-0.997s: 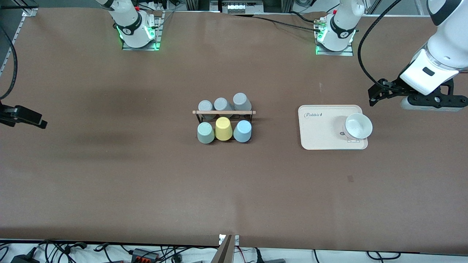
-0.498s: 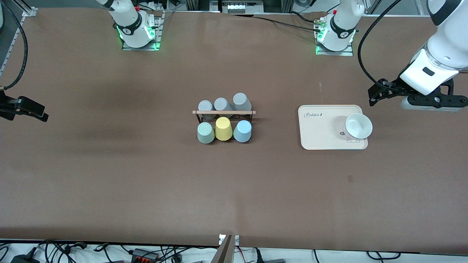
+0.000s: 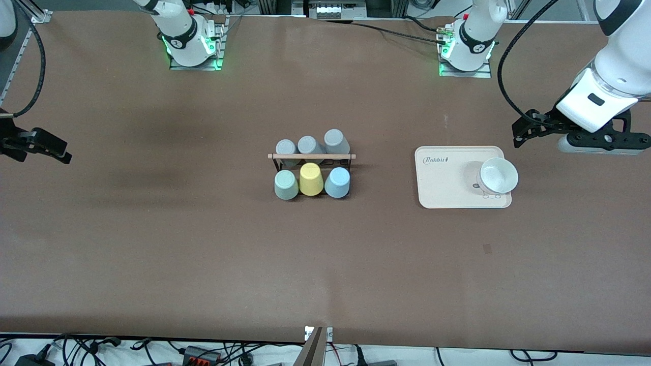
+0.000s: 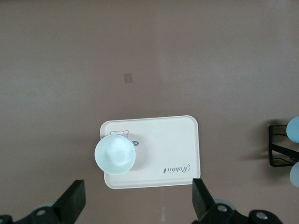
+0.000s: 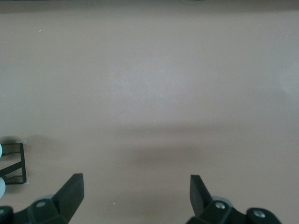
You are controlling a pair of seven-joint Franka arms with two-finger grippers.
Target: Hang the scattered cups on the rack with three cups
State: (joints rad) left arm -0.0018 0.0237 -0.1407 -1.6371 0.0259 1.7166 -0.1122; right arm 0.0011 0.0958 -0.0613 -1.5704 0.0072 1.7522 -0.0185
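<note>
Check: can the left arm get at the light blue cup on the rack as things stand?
Probably yes. The left claw hangs open past the tray, and the light blue cup is the end cup on that arm's side of the rack, with only bare table between tray and rack.

Black wire rack (image 3: 312, 162) with wooden rod; matt brown table (image 3: 203, 244).
</note>
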